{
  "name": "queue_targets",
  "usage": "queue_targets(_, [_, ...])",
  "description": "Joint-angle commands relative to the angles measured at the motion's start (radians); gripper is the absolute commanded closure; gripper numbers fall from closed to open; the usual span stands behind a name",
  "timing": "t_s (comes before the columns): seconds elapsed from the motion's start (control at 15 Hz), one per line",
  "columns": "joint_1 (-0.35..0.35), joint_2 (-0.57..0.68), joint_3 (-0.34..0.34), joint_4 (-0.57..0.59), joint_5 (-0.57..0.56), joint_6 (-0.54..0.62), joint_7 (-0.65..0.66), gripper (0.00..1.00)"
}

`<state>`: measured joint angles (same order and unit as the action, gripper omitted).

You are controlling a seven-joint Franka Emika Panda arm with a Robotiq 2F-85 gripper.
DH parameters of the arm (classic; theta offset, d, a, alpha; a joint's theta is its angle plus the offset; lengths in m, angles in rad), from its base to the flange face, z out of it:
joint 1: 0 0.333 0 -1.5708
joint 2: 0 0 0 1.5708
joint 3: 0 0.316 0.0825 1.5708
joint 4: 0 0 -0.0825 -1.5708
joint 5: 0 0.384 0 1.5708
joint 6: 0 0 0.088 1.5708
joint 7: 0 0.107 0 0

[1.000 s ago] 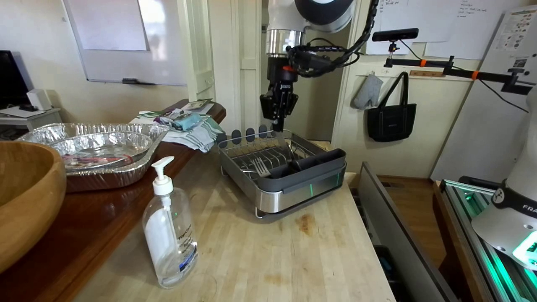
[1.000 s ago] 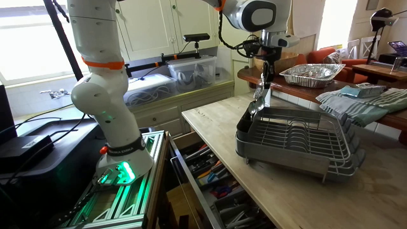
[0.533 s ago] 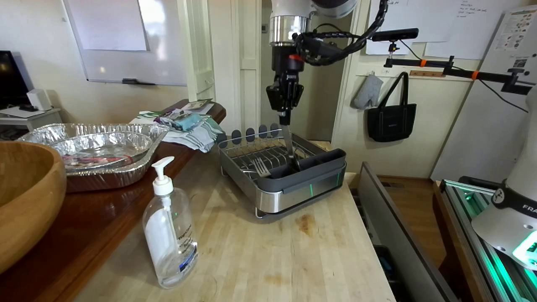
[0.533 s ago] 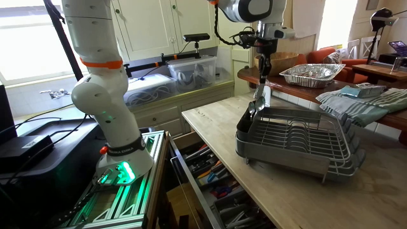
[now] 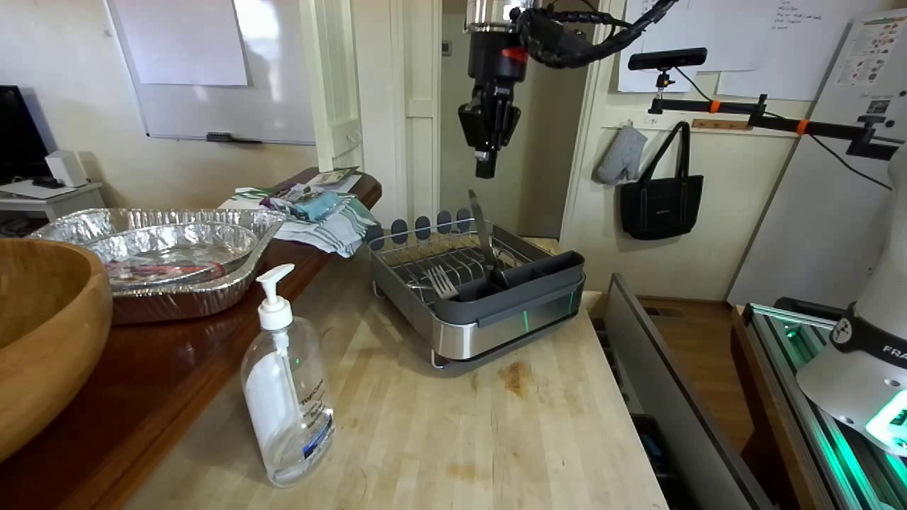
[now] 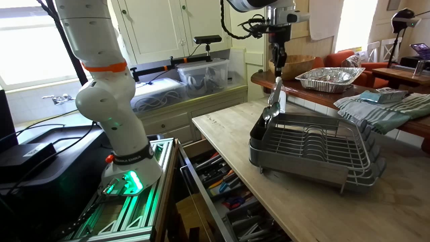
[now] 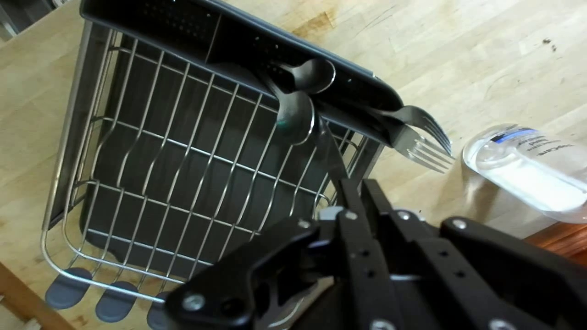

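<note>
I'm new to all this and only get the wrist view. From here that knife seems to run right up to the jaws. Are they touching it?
Observer: No. In an exterior view, the knife ends below the jaws, with a gap between.
Operator: Oh! And the clear bottle on my right: what's on top of it?
Observer: A white pump.
Operator: Then what sits on the reddish wood towards my bottom right corner?
Observer: In an exterior view, a big wooden bowl stands on it, next to a foil tray.
</note>
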<state>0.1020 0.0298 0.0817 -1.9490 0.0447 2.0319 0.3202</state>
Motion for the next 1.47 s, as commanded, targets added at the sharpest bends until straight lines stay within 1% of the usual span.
queue_targets(0.0, [0.000, -0.048, 0.005, -0.028, -0.031, -0.021, 0.022, 0.98])
queue_targets(0.33, [-0.002, -0.052, 0.007, -0.030, -0.045, -0.026, 0.020, 0.98])
queue_targets(0.47, [-0.008, -0.041, 0.002, -0.028, -0.019, -0.023, -0.012, 0.97])
queue_targets(0.6, [-0.013, -0.031, -0.004, -0.029, -0.009, -0.021, -0.084, 0.71])
queue_targets(0.67, [-0.016, -0.026, -0.008, -0.029, 0.000, -0.020, -0.126, 0.71])
queue_targets(0.73, [-0.020, -0.021, -0.010, -0.031, 0.004, -0.016, -0.163, 0.65])
queue_targets(1.07, [-0.034, 0.009, -0.019, -0.047, 0.058, 0.031, -0.359, 0.28])
queue_targets(1.2, [-0.034, 0.025, -0.015, -0.065, 0.094, 0.073, -0.431, 0.14])
queue_targets(1.27, [-0.033, 0.033, -0.012, -0.073, 0.115, 0.095, -0.457, 0.05])
queue_targets(1.33, [-0.031, 0.022, -0.015, -0.045, 0.072, 0.045, -0.392, 0.01])
queue_targets(1.4, [-0.031, 0.029, -0.014, -0.048, 0.076, 0.052, -0.400, 0.17])
